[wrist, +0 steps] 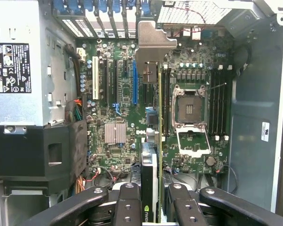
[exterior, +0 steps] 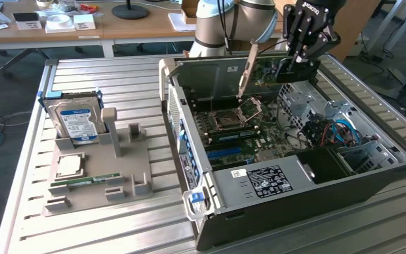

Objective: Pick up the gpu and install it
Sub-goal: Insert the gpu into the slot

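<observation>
The gpu [exterior: 263, 73] hangs above the open computer case [exterior: 295, 201], with my gripper [exterior: 296, 67] shut on its black end. Its metal bracket [exterior: 247, 66] points down toward the motherboard [exterior: 234, 127]. In the wrist view the gpu [wrist: 159, 117] is seen edge-on as a thin strip between my fingers [wrist: 127, 207], my gripper [wrist: 153, 190] closed around it. Its grey bracket [wrist: 153, 44] sits at the far end, near the case's rear slots. The card floats over the board between the blue expansion slot [wrist: 134, 82] and the memory slots beside the CPU socket [wrist: 188, 108], apart from the board.
A grey parts holder [exterior: 97, 198] on the slatted table carries a hard drive with a blue-white label [exterior: 76, 119], a CPU [exterior: 69, 165] and a green memory stick [exterior: 83, 181]. The power supply [exterior: 266, 180] and cable bundle [exterior: 330, 132] fill the case's near side.
</observation>
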Tool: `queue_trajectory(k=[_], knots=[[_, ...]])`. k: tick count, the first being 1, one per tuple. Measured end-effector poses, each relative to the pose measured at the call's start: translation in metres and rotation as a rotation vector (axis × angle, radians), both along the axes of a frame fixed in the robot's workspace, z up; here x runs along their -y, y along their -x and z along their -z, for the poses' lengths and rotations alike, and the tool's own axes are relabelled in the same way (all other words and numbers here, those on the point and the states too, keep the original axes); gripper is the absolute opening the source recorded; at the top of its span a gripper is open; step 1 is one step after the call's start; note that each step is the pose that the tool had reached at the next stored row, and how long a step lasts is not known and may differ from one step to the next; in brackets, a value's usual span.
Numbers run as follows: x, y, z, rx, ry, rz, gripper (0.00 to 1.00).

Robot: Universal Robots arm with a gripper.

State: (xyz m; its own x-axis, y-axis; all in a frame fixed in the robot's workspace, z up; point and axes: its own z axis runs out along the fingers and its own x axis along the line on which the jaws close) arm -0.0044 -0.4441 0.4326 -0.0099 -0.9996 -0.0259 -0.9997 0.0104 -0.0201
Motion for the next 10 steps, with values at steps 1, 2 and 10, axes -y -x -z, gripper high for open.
queue_trajectory(k=[1, 2, 10], knots=[[0.0, 0.0, 0.0, 0.0, 0.0001, 0.0, 0.27], [0.0, 0.0, 0.0, 0.0, 0.0001, 0.0, 0.27], [0.0, 0.0, 0.0, 0.0, 0.0, 0.0, 0.27]])
